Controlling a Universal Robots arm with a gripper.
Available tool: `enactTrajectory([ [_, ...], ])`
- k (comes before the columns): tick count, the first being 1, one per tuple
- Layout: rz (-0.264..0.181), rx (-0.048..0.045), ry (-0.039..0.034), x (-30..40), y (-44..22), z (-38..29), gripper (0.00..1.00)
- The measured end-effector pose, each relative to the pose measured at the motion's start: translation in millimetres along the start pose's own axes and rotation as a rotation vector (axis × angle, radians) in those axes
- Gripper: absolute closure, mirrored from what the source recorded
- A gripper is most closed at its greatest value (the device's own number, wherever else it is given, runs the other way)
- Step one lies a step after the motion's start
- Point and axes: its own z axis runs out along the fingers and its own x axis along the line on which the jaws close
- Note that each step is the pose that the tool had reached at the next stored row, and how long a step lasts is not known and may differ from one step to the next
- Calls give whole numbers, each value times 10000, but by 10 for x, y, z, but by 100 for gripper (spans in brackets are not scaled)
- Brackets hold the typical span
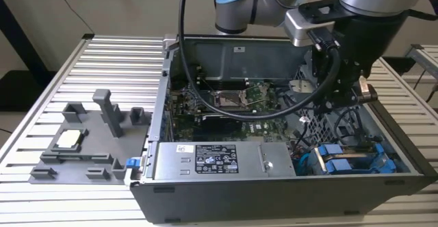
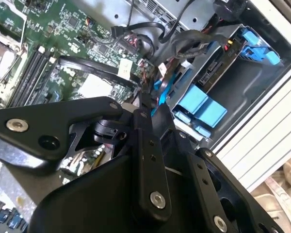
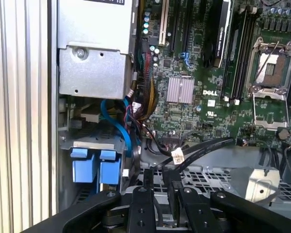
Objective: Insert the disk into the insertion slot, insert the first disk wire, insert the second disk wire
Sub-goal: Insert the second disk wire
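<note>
The disk (image 1: 335,164), in its bright blue carrier, lies inside the insertion slot (image 1: 405,161) at the case's near corner, on the exterior view's right. Its blue end tabs (image 3: 94,166) face the motherboard; the second wrist view shows them too (image 2: 200,104), set in the grey bay (image 2: 242,92). My gripper (image 1: 345,101) hangs above the perforated cage, behind the slot and apart from the disk. A black wire with a white tag (image 3: 177,156) runs up to the gripper (image 3: 160,175). A blue wire (image 2: 157,90) curls just beyond the gripper (image 2: 153,109).
The grey power-supply box (image 1: 219,160) fills the case's near side beside the slot. The motherboard (image 1: 233,104) lies behind it, the perforated cage (image 3: 203,177) right under the gripper. A grey fixture (image 1: 89,145) stands on the ribbed table (image 1: 102,58) on the exterior view's left.
</note>
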Motion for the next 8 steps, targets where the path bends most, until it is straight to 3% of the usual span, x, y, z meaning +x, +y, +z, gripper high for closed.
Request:
enactTrajectory([
  [4, 72, 6, -16, 2, 4, 36, 73],
  [8, 114, 14, -93, 4, 9, 63, 73],
])
